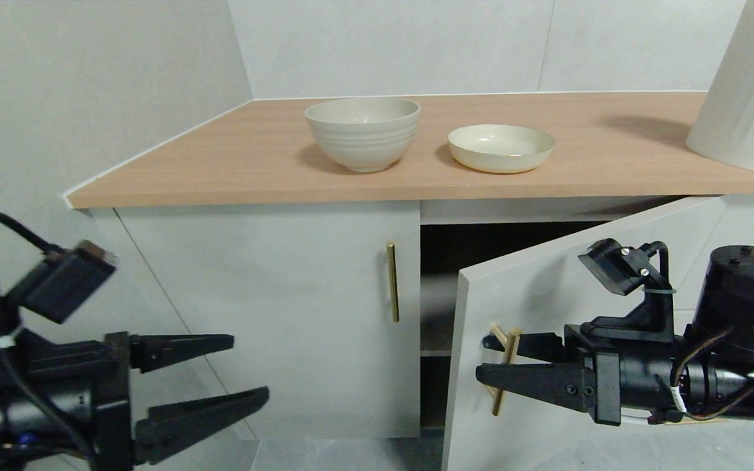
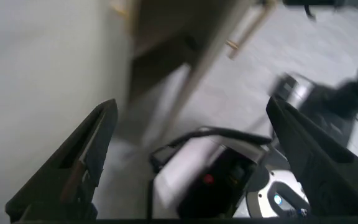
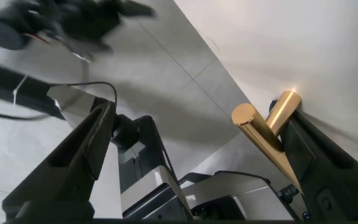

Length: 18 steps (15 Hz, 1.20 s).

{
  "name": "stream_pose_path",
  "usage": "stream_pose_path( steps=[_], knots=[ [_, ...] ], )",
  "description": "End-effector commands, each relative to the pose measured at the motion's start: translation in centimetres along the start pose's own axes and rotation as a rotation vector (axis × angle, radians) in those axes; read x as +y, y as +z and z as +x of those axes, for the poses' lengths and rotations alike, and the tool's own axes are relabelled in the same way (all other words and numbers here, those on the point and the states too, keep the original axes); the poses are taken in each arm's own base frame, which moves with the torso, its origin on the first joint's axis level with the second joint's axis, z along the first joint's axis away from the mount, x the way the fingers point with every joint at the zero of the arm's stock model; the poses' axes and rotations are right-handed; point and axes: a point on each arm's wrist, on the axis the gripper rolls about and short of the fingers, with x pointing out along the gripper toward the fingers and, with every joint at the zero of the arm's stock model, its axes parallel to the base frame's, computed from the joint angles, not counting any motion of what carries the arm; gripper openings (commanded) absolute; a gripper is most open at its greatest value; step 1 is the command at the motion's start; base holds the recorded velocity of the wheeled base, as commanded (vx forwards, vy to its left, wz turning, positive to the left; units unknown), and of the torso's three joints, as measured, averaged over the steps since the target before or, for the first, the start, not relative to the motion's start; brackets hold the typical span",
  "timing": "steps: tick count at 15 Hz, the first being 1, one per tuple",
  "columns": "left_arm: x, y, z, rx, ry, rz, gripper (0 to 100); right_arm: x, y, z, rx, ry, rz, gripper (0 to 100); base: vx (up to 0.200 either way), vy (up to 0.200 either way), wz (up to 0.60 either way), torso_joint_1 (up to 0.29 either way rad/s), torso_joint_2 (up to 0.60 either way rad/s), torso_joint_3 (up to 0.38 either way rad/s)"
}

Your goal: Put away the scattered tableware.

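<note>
On the wooden counter (image 1: 233, 167) stand a deep ribbed cream bowl (image 1: 362, 133) and, to its right, a shallow cream dish (image 1: 501, 148). Below them the cabinet's right door (image 1: 547, 275) stands partly open. My right gripper (image 1: 482, 358) is open at that door's gold handle (image 1: 504, 369), the upright bar between its fingers. In the right wrist view the handle (image 3: 266, 134) lies close to one finger of the right gripper (image 3: 199, 115). My left gripper (image 1: 249, 366) hangs open and empty, low in front of the shut left door (image 1: 272, 314); the left wrist view shows it (image 2: 191, 102) holding nothing.
A tall white ribbed object (image 1: 750, 85) stands at the counter's right end. The left door has its own gold handle (image 1: 392, 281). A dark cabinet interior (image 1: 482, 248) shows behind the open door. Grey tiled walls close off the left side and the back.
</note>
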Motion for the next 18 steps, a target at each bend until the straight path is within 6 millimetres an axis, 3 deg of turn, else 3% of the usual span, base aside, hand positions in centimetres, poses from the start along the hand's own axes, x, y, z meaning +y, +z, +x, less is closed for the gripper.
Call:
stream_pose_path(
  steps=[1,5,6,13,15,18],
  knots=[
    [1.1,-2.6,3.8,0.15,-0.056,-0.075,100,-0.4,-0.3,0.3,0.013,-0.007,0.014,100,0.0,0.0,0.0,0.0,0.0,0.0],
    [1.2,-2.8,4.0,0.134,-0.037,-0.09,100,-0.5,-0.4,0.4,0.019,-0.009,0.018,100,0.0,0.0,0.0,0.0,0.0,0.0],
    [1.1,-2.8,4.1,0.136,-0.041,-0.092,0,-0.5,-0.4,0.4,0.019,-0.009,0.02,100,0.0,0.0,0.0,0.0,0.0,0.0],
    [0.5,-1.7,5.1,0.111,-0.08,-0.048,0,-0.5,-0.4,0.4,0.018,-0.008,0.019,100,0.0,0.0,0.0,0.0,0.0,0.0],
    [0.2,-0.9,7.6,0.133,-0.137,-0.027,0,-0.5,-0.4,0.4,0.019,-0.009,0.018,100,0.0,0.0,0.0,0.0,0.0,0.0],
    [0.6,2.4,10.4,0.014,-0.171,-0.057,0,-0.1,-0.1,0.1,0.007,-0.002,0.006,100,0.0,0.0,0.0,0.0,0.0,0.0]
  ],
)
